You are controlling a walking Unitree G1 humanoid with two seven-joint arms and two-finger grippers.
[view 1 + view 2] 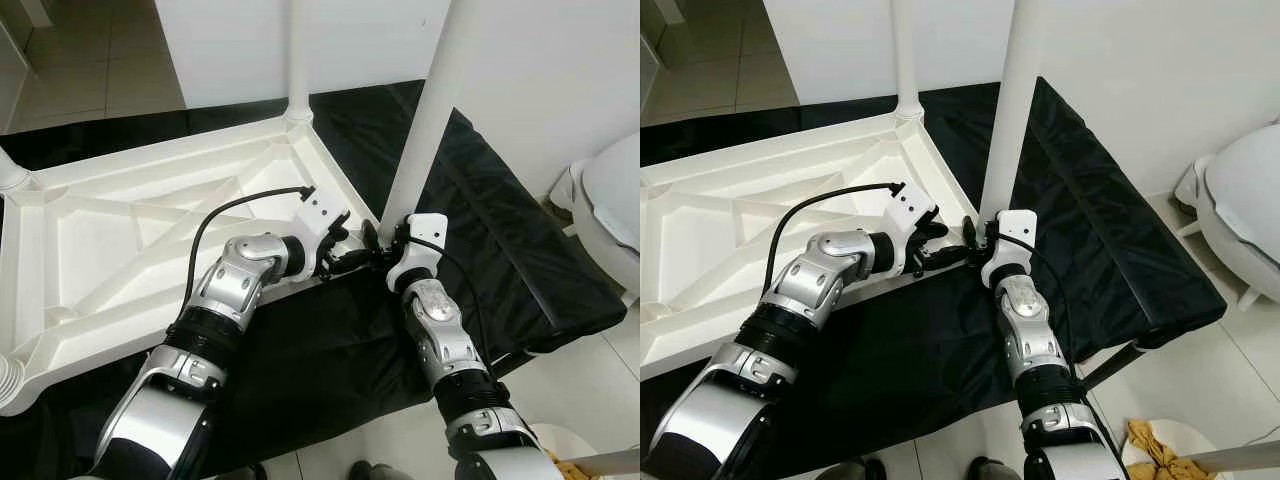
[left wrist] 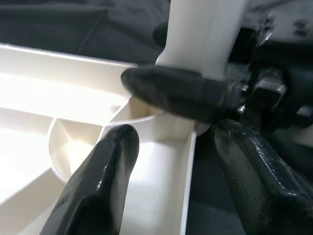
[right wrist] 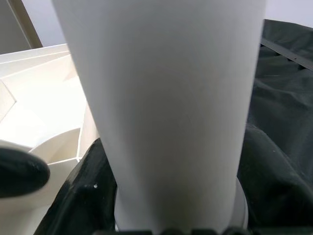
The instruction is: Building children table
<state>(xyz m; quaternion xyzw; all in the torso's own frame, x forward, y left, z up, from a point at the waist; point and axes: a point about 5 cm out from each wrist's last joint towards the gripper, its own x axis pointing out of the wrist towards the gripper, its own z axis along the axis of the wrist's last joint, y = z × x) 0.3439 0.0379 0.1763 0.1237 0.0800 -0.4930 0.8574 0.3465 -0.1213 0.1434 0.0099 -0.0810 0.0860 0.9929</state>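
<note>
Right pincer grips smooth (white) tubular leg

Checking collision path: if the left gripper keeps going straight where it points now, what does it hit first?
Likely the base of the white table leg at its corner socket, with the right gripper's finger crossing just before it. Depth is unclear; the left gripper is already close.

Home room, tiled floor, white walls, black-covered bed

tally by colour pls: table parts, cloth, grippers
White table legs standing in sockets: 3 (near leg, far leg, left leg)
White upturned tabletop: 1
Black cloth: 1
Black-fingered grippers: 2 (left gripper, right gripper)
Total: 7
</note>
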